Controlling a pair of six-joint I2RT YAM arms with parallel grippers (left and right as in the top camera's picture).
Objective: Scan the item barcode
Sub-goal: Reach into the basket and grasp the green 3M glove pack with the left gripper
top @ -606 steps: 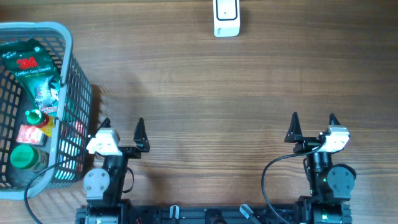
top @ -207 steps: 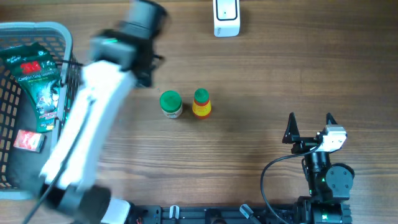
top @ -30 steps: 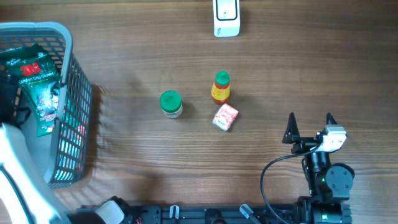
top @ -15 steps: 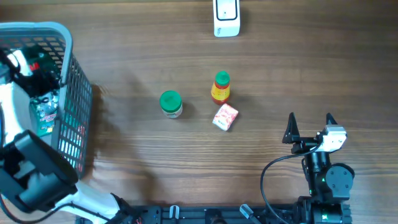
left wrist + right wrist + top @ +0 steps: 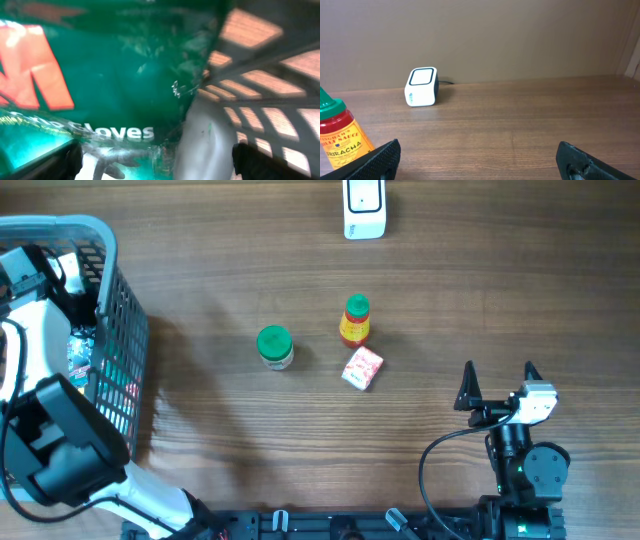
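My left gripper (image 5: 45, 275) reaches down into the grey basket (image 5: 112, 330) at the far left. In the left wrist view it (image 5: 160, 161) stands open right above a green glove packet (image 5: 100, 75), with nothing between its fingers. A sliver of that packet (image 5: 79, 352) shows beside the arm from overhead. On the table stand a green-lidded jar (image 5: 274, 346), a sriracha bottle (image 5: 354, 320) and a small red and white box (image 5: 362, 368). The white barcode scanner (image 5: 364, 208) sits at the far edge. My right gripper (image 5: 499, 381) rests open near the front right.
The right wrist view shows the scanner (image 5: 421, 86) far ahead and the sriracha bottle (image 5: 340, 140) at the left edge, with my right gripper (image 5: 480, 161) open over bare wood. The basket's lattice wall (image 5: 260, 65) stands close to the left gripper's right side.
My left arm has moved down into the basket and now covers most of the green packet. The right arm and the table items have not moved.
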